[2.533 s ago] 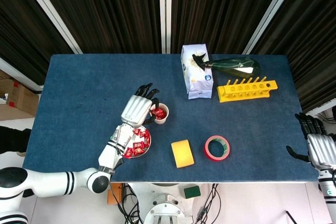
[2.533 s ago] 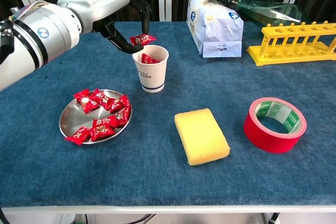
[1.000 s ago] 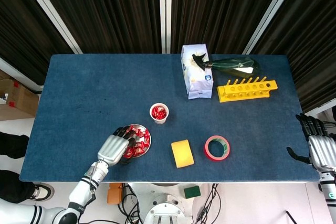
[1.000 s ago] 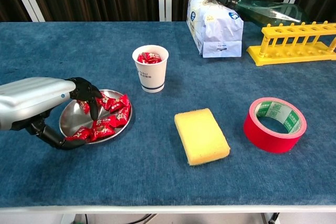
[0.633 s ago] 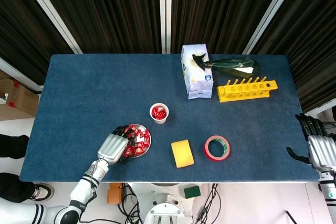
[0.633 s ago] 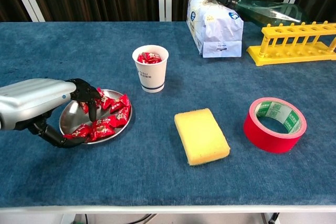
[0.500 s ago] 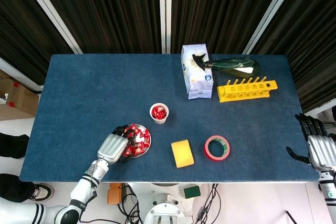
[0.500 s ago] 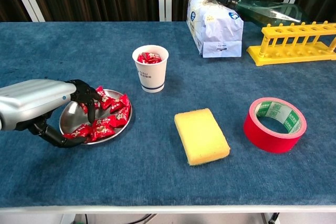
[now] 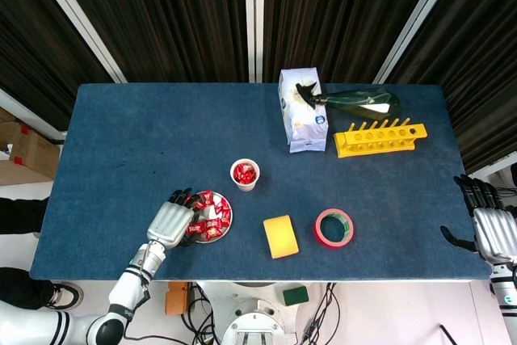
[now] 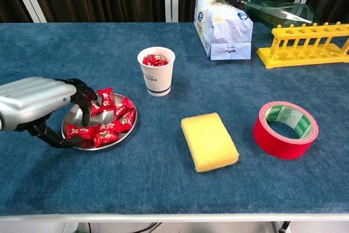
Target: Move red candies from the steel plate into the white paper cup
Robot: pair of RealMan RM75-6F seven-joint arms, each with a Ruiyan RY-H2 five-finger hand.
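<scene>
A steel plate (image 10: pixel 131 128) (image 9: pixel 217 237) near the table's front left holds several red candies (image 10: pixel 113 122) (image 9: pixel 212 216). Just behind it stands the white paper cup (image 10: pixel 157 72) (image 9: pixel 245 174), with red candies inside. My left hand (image 10: pixel 46 105) (image 9: pixel 171 222) hangs over the plate's left edge, fingers curled down. It pinches a red candy (image 10: pixel 79 131) between thumb and a finger, just above the plate. My right hand (image 9: pixel 491 229) hovers beyond the table's right edge, fingers apart and empty; the chest view does not show it.
A yellow sponge (image 10: pixel 209 141) (image 9: pixel 280 236) and a red tape roll (image 10: pixel 278 143) (image 9: pixel 320 233) lie right of the plate. At the back are a tissue pack (image 10: pixel 223 25) (image 9: pixel 302 111), a green bottle (image 10: pixel 283 12) and a yellow tube rack (image 10: pixel 305 45) (image 9: pixel 380 137).
My left hand dropped a candy into the cup, came back down to the plate, and has now slid left with a candy. The candies in the plate shifted.
</scene>
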